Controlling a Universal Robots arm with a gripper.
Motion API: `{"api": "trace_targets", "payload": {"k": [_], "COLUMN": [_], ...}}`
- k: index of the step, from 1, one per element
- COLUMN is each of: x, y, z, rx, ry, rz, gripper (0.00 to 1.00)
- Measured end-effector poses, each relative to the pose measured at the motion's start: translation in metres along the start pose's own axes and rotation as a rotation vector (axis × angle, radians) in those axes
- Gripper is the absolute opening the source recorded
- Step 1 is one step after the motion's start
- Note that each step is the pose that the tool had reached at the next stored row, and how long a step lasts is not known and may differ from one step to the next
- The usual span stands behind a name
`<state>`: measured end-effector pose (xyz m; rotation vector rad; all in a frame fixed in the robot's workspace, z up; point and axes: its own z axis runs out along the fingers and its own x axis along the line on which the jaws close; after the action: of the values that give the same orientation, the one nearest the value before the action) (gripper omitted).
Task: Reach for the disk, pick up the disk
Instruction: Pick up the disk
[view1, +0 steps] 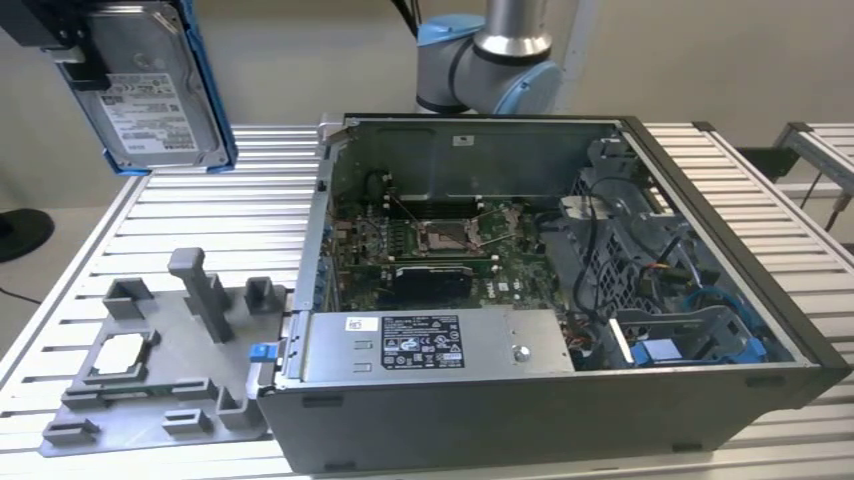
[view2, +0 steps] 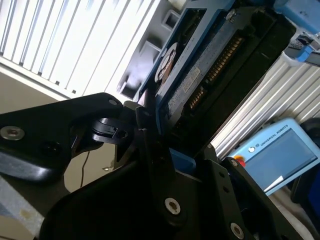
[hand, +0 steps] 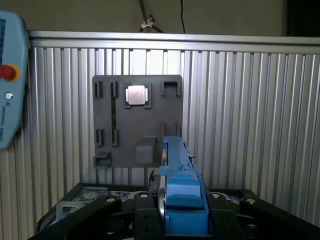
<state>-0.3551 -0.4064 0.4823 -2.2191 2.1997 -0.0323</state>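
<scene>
The disk (view1: 154, 85), a silver drive with a white label and a blue frame, hangs upright high above the slatted table at the exterior view's left. My gripper (view1: 74, 55) is shut on its upper part, well clear of the grey fixture plate (view1: 160, 370) below. In the first wrist view the disk (hand: 179, 185) stands edge-on between the black fingers (hand: 145, 220), blue frame toward the camera. In the second wrist view the disk (view2: 200, 75) shows its underside and connector pins, clamped in the gripper (view2: 165, 145).
An open computer case (view1: 801, 350) stands at the exterior view's right, with a silver power supply box (view1: 427, 345) at its front. A small square chip (view1: 120, 350) sits on the fixture plate. A teach pendant (hand: 10, 75) lies at the table's edge. The arm's base (view1: 494, 60) rises behind the case.
</scene>
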Motion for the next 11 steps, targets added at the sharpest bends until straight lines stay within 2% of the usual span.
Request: {"api": "trace_targets", "payload": {"k": [11], "x": [0.0002], "y": [-0.0203], "z": [0.0005], "rx": [-0.0003], "ry": [0.0000], "rz": [0.000], "gripper": [0.00]}}
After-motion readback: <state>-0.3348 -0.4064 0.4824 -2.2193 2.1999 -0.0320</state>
